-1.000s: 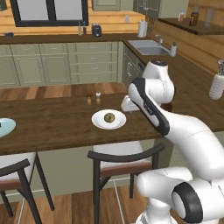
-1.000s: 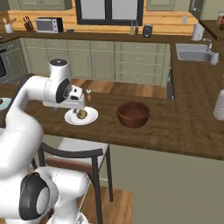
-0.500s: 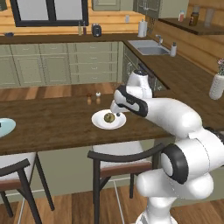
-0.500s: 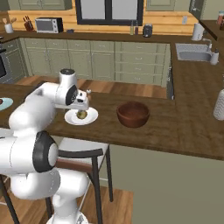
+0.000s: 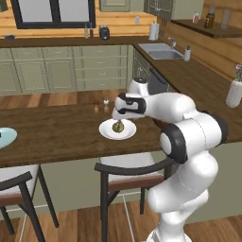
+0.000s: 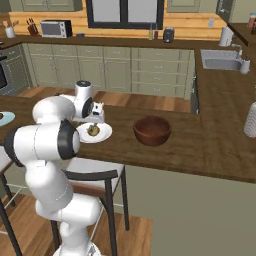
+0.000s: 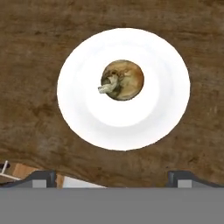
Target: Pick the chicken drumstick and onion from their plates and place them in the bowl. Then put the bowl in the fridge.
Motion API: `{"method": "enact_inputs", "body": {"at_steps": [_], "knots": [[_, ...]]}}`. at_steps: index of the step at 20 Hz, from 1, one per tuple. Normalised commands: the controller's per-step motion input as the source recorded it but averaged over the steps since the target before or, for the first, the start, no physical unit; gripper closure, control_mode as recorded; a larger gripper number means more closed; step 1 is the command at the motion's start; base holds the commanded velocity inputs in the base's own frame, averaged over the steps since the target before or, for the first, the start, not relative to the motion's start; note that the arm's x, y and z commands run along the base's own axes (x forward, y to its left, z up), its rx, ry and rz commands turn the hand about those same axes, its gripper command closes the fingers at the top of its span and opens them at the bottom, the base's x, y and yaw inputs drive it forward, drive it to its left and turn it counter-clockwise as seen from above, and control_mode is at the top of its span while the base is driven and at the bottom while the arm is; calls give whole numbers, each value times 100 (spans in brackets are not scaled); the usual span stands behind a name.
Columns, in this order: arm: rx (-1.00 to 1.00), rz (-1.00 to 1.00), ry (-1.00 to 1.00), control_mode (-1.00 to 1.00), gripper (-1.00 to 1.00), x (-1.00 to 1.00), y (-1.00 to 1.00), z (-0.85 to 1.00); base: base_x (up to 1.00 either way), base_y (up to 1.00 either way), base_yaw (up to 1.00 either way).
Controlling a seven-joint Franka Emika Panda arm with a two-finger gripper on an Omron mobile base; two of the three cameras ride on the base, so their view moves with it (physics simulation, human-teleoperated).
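The onion [image 7: 122,80] lies in the middle of the white plate [image 7: 78,109], straight below my gripper [image 7: 113,178], whose two fingertips [image 7: 43,177] stand wide apart. My gripper [image 5: 119,117] hovers open just above the onion [image 5: 118,126] on the white plate [image 5: 106,130], holding nothing. The dark reddish-brown bowl [image 6: 152,131] stands empty on the counter to the right of the white plate [image 6: 102,134]. The light blue plate [image 5: 4,137] sits at the counter's far left. I cannot make out the chicken drumstick there. The fridge is out of view.
Two small shakers [image 5: 97,107] stand just behind the white plate. A chair [image 5: 127,170] is tucked under the counter's front edge, another [image 5: 14,184] to its left. A white vase [image 6: 250,120] stands at the counter's right end.
The arm has changed its bend and come down slightly over the white plate, with the open gripper above the onion. The onion, plates and bowl have not moved.
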Motion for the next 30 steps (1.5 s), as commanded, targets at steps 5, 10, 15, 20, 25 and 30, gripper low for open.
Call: {"method": "enact_inputs", "body": {"at_steps": [5,10,15,20,25,30], "knots": [[0,0,2,-100,-100,45,10,-37,0,0,0],[0,0,1,-100,-100,48,1,-42,0,0,0],[0,0,0,-100,-100,61,3,-24,0,0,0],[0,0,0,-100,-100,45,2,-26,0,0,0],[0,0,7,-100,-100,3,4,-38,0,0,0],[0,0,0,-100,-100,0,18,-46,0,0,0]]}}
